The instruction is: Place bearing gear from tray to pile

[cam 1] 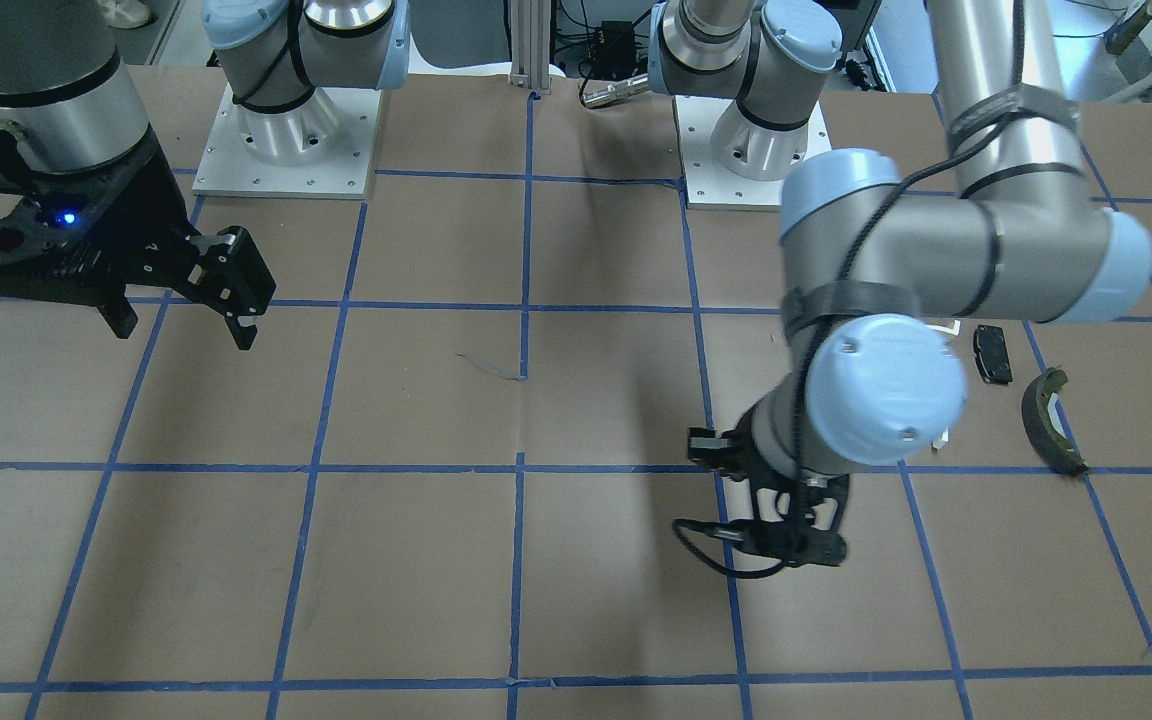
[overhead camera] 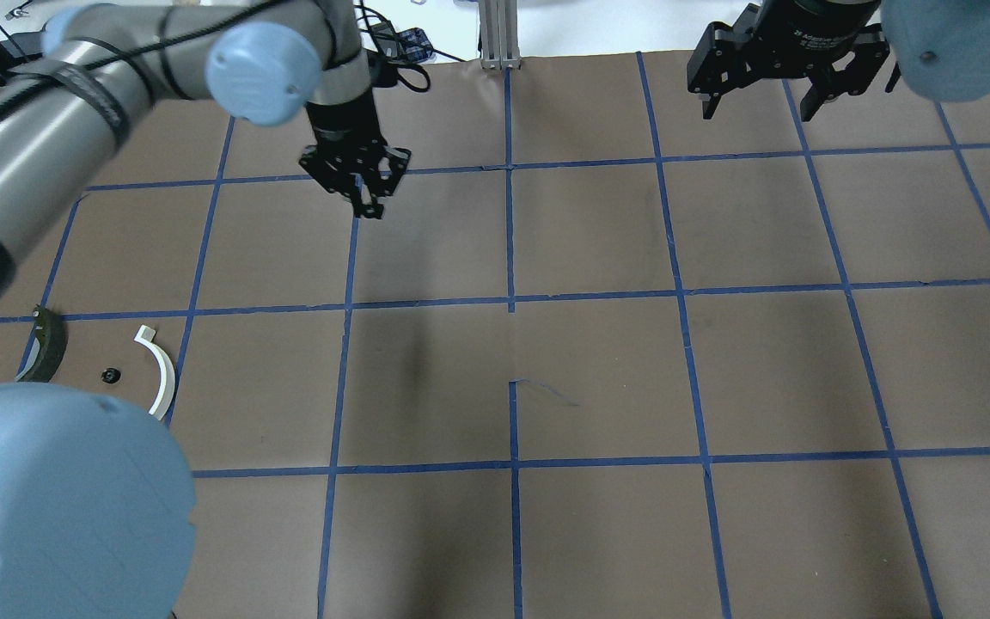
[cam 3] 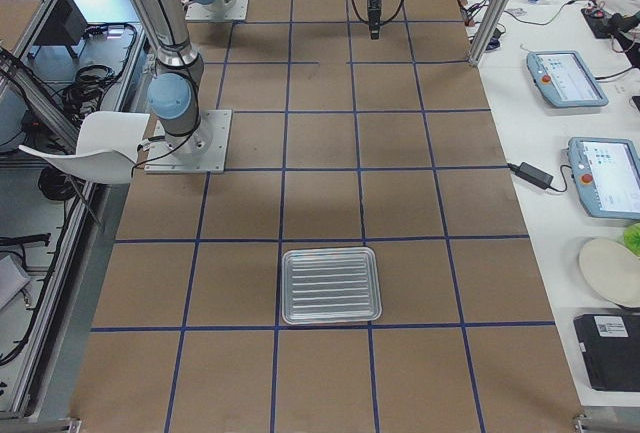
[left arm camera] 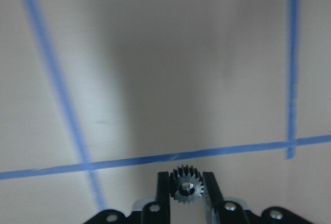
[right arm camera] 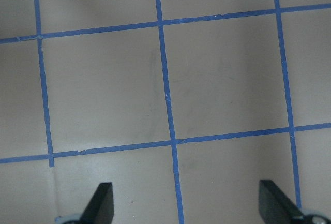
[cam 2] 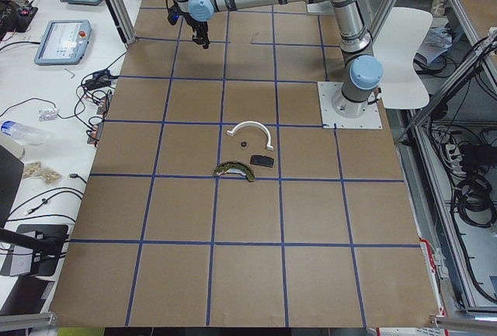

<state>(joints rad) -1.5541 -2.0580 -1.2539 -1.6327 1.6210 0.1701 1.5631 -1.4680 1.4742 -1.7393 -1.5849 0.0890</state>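
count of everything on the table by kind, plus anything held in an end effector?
bearing gear: 1
white half-ring arc: 1
black rectangular pad: 1
olive curved shoe: 1
small black round part: 1
metal tray: 1
Total: 6

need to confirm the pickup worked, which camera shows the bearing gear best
The left wrist-mounted view: the bearing gear is close and sharp, teeth visible, clamped in the left tool. Overhead and front-facing show that tool, but the gear is too small to make out, as in both side views. The right wrist view misses it.
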